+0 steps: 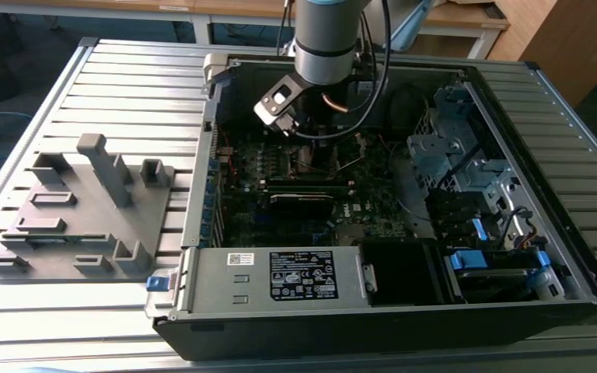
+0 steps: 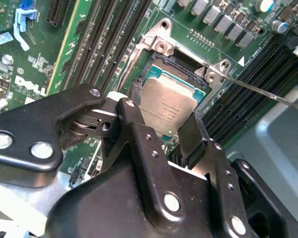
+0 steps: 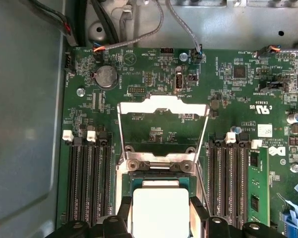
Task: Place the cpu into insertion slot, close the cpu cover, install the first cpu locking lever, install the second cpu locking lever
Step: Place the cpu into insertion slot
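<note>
**Operator:** What's around you?

**Arm:** A slatted table (image 1: 133,70) carries an open case (image 1: 382,338). A grey fixture (image 1: 81,217) lies beside the case, on the exterior view's left. My arm (image 1: 325,39) reaches down into the case, over the green board (image 3: 154,74).

**Operator:** And the cover?

**Arm:** In the first wrist view the cover (image 3: 161,104) is swung open, clear of the slot (image 2: 181,63) and hinged at its edge. In the second wrist view a thin lever (image 2: 268,94) stands free off one corner of the slot's rim.

**Operator:** Where is the cpu?

**Arm:** Right over the slot, silver top up. Both wrist views show it – cpu (image 2: 171,106) (image 3: 160,210). I cannot tell whether it is seated or just above the socket.

**Operator:** Your gripper?

**Arm:** My gripper (image 2: 161,119) pinches the cpu – one of my fingers (image 2: 139,139) presses one edge, and the other presses the opposite edge.
</note>
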